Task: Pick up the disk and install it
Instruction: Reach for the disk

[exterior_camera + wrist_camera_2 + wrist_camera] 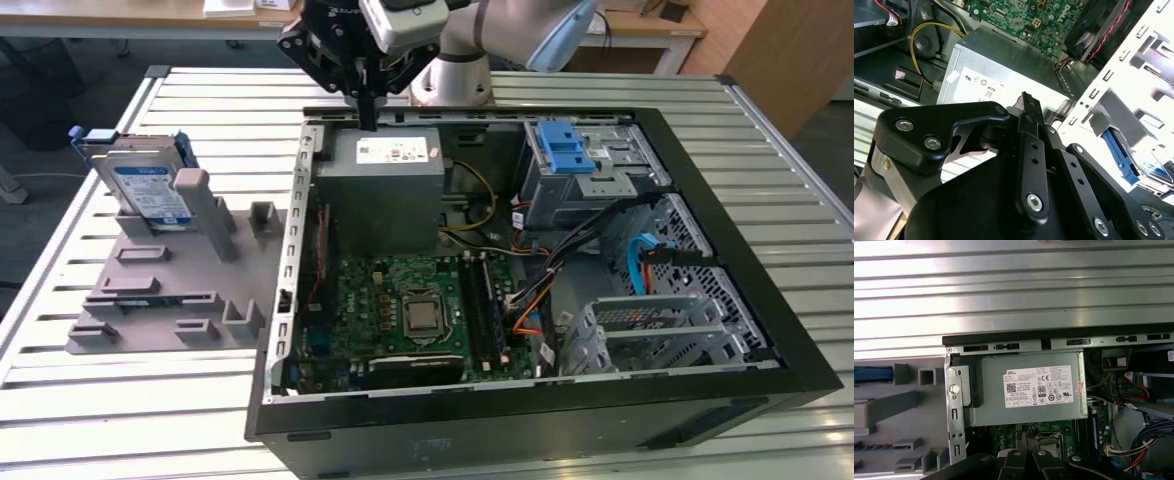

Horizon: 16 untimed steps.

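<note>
Open air lies above the disk (144, 190) in its grey rack (160, 300), but the case wall (302, 240) stands between it and the gripper (363, 117).

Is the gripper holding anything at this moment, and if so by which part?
Nothing is held. The gripper, shut and empty, hangs over the computer's grey box, and the disk stands apart in the grey rack at the exterior view's left.

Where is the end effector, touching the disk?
Apart. In the exterior view the end effector hangs over the power supply; the disk stands outside the case.
</note>
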### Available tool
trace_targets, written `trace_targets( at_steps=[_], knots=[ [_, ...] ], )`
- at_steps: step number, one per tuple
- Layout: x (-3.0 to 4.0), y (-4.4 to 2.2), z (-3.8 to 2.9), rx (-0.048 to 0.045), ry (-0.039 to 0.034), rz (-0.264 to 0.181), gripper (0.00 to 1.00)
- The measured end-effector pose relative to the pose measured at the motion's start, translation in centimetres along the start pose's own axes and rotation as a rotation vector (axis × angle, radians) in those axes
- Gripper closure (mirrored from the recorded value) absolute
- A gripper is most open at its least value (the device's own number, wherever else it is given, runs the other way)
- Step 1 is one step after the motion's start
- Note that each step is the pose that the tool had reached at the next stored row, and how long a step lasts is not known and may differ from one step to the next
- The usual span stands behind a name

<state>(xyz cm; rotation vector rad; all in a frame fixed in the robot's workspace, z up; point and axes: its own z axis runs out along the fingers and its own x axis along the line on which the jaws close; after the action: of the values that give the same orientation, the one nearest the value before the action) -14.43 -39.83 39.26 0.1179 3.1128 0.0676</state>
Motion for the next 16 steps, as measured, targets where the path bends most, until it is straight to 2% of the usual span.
trace_targets(
  at_steps=[16],
  knots=[
    [1.65,0.08,0.00,0.0000,0.0005,0.000,0.89]
  ],
)
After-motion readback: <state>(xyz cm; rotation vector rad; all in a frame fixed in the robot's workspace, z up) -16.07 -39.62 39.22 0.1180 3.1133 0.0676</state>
